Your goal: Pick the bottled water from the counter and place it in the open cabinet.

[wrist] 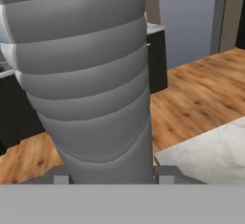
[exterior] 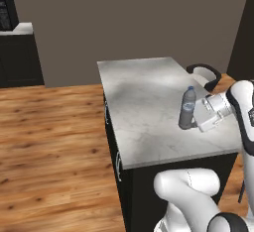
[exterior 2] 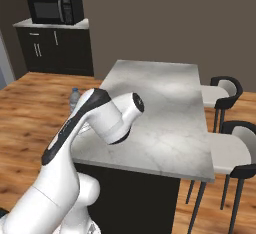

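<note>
Bottled water (exterior: 188, 108): upright in the air, lifted off marble desk (exterior: 144, 107); end effector (exterior: 194, 119) closed sideways around lower body, a firm grip presumably for lifting toward cabinet.

Glossy white rounded arm (exterior 2: 60, 178) segments, dark charcoal joint rings and a black strip behind the gripper (exterior: 194, 119), boxy white hand housing, small grey fingertips (wrist: 61, 176) with squared ends

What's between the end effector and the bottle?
Nothing: in the hand view the bottle sits right between the fingertips. In the left base view the end effector is shut on it over the counter.
</note>
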### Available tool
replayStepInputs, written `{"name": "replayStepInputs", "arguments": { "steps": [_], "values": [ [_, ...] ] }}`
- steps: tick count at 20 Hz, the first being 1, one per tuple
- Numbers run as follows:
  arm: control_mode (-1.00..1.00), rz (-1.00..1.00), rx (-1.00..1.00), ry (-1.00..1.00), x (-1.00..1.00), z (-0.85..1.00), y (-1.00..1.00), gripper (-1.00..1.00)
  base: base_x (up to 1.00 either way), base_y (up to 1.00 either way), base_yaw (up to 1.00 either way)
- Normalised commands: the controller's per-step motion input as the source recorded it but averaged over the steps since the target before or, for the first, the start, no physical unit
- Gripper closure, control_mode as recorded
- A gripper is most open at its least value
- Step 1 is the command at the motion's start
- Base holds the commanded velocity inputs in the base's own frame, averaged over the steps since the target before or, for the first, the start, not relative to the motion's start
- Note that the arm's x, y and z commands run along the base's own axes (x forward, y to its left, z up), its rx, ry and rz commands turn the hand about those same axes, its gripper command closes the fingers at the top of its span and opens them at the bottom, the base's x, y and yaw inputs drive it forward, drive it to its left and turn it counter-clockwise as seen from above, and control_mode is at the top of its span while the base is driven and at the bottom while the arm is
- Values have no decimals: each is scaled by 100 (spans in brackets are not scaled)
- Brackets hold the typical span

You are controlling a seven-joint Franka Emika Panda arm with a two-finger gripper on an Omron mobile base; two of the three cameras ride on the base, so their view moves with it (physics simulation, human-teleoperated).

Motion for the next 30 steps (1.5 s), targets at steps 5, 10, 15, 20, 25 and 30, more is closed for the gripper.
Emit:
{"name": "replayStepInputs", "arguments": {
  "steps": [5, 10, 15, 20, 25, 30],
  "values": [
    [-100, -4, -9, -5, -40, 18, 1, 100, 0, 0, 0],
    [-100, 0, -8, -1, -30, 0, 0, 100, 0, 0, 0],
    [-100, 1, -1, 3, -8, 0, 0, 100, 0, 0, 0],
    [-100, 0, 0, 1, 0, 1, 0, 100, 0, 0, 0],
    [-100, 0, 0, 1, 0, 0, -12, 100, 0, 0, 0],
    [-100, 0, 1, 0, 0, 0, -29, 100, 0, 0, 0]
  ]
}}
